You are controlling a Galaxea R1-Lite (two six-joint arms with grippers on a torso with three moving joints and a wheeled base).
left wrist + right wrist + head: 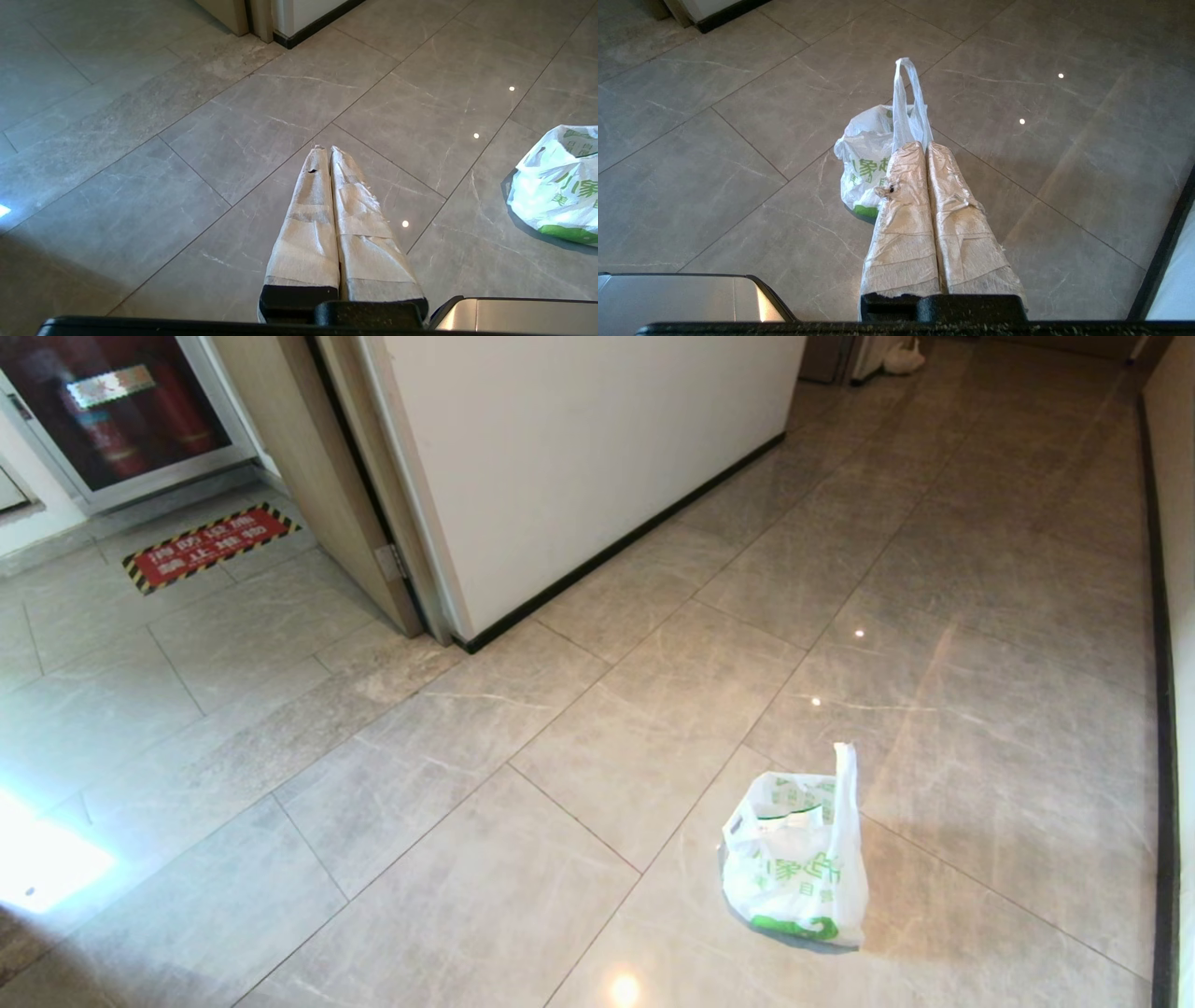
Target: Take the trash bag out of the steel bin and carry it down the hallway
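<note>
Head view shows you the trash bag (795, 868) crinkled on the hallway (597, 728) floor, one handle upright, open tiles around; both hands pressed closed, empty.

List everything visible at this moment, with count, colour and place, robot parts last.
trash bag: one, white with green print, standing on the floor tiles, one loop handle upright
floor: beige-grey glossy tiles, across the hallway
wall corner: one, white with black baseboard, ahead
floor sign: one, red with yellow-black border, far left
white bag: one, far end of hallway
left gripper: one, tape-wrapped, shut, empty, above the floor
right gripper: one, tape-wrapped, shut, above the floor, bag beyond it
</note>
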